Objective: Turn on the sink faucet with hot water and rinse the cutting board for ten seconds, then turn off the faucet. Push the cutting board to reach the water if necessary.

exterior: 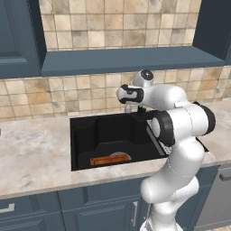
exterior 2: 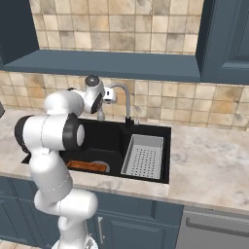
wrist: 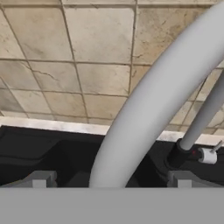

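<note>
the cutting board lies at the front of the sink, dry. the gripper is wide open around the faucet spout. i think it must go to the small lever next.

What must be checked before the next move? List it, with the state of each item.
1. Water running: not ok, no stream falls from the sink faucet.
2. Gripper open: ok, the fingers stand apart on either side of the spout.
3. Fingers at the lever: not ok, it sits off to one side, untouched.
4. Cutting board in the sink: ok, flat near the front wall.
5. Board under the spout outlet: not ok, the outlet is farther back.
</note>
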